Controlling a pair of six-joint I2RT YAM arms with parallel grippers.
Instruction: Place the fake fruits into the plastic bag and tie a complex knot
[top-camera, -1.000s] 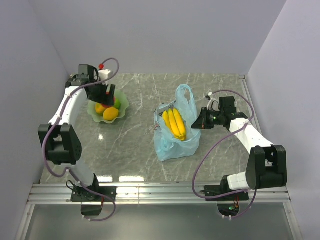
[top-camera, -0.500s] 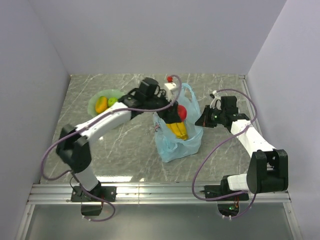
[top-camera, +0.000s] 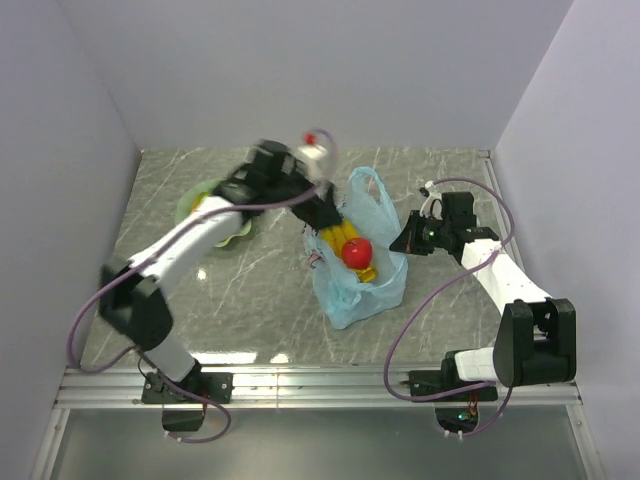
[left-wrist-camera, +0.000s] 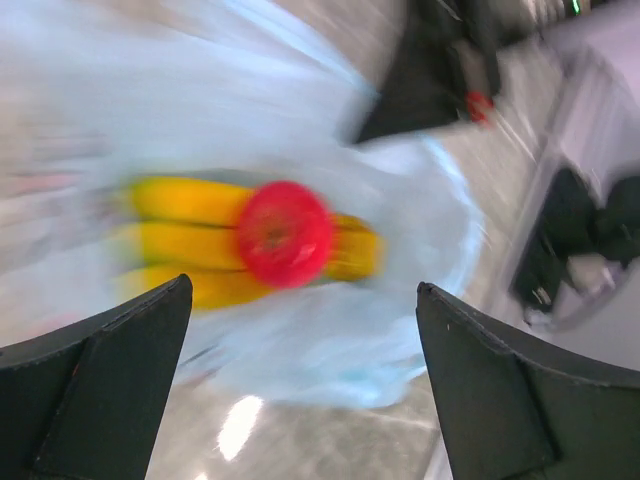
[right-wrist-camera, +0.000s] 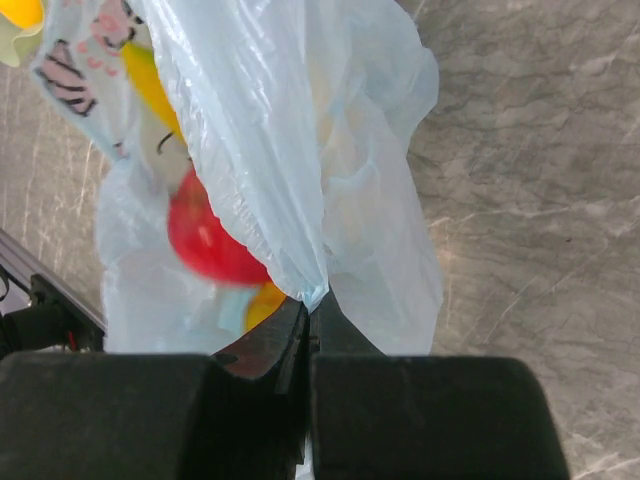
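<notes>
The light-blue plastic bag (top-camera: 360, 290) stands open mid-table. The yellow banana bunch (top-camera: 345, 240) lies inside it, and the red apple (top-camera: 357, 250) rests on top of the bananas. My left gripper (top-camera: 325, 216) is open and empty just above the bag's left rim. In the left wrist view its jaws stand wide apart (left-wrist-camera: 300, 385) over the apple (left-wrist-camera: 283, 233), the bananas (left-wrist-camera: 180, 240) and the bag (left-wrist-camera: 400, 340). My right gripper (top-camera: 402, 240) is shut on the bag's right edge (right-wrist-camera: 312, 292); the apple (right-wrist-camera: 210, 240) shows in the bag's open mouth.
The pale green dish (top-camera: 186, 208) sits at the left, mostly under my left arm, with an orange-yellow fruit (top-camera: 203, 206) showing in it. Walls close the table at the back and both sides. A metal rail runs along the near edge.
My left arm carried the red apple from the dish to the bag and let it go. The apple now lies on the bananas and the gripper has drawn back left. The right arm has held still.
</notes>
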